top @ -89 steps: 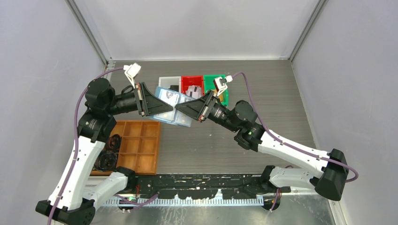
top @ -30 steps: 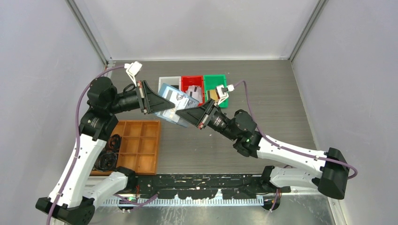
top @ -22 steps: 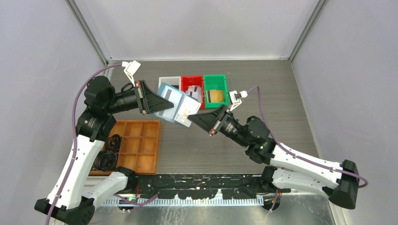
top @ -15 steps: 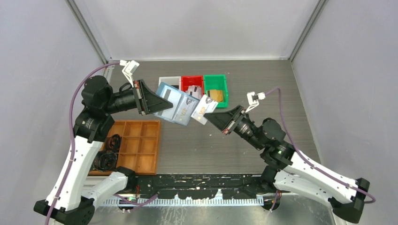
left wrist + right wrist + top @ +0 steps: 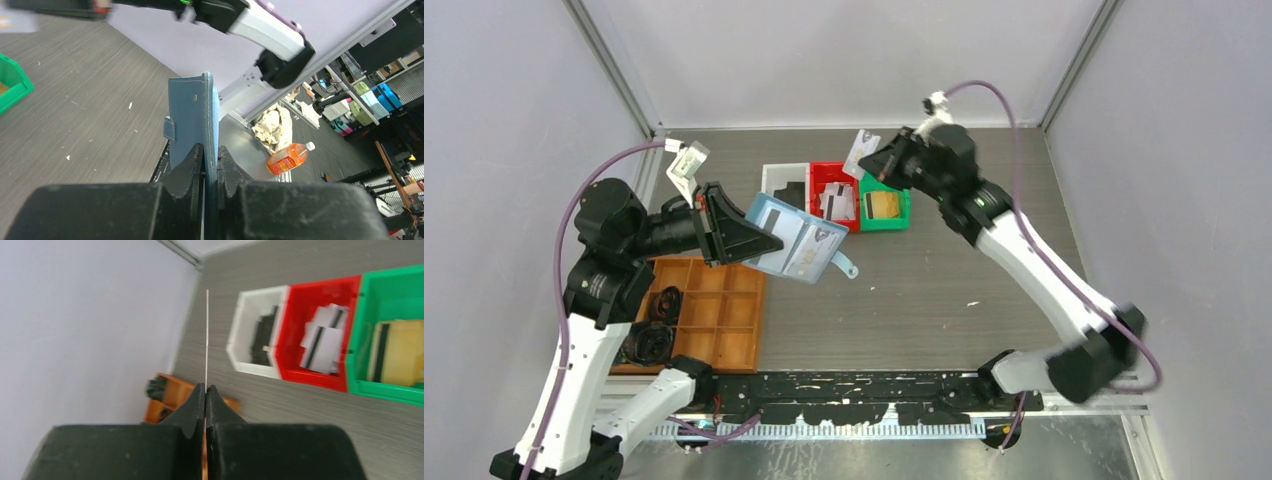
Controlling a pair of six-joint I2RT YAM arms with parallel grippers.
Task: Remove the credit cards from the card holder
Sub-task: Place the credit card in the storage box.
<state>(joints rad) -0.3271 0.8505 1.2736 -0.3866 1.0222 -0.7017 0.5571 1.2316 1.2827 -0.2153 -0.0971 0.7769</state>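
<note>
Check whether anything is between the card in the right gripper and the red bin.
Nothing visible does. The right gripper holds the white card in open air; the red bin nearby is open-topped, with only other white cards lying inside.

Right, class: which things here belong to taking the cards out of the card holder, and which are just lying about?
Job: card holder, clamped by the left gripper; white card, pinched by the right gripper; cards lying in the white bin, red bin and green bin.
Lying about: orange tray; black loops at its left end.
</note>
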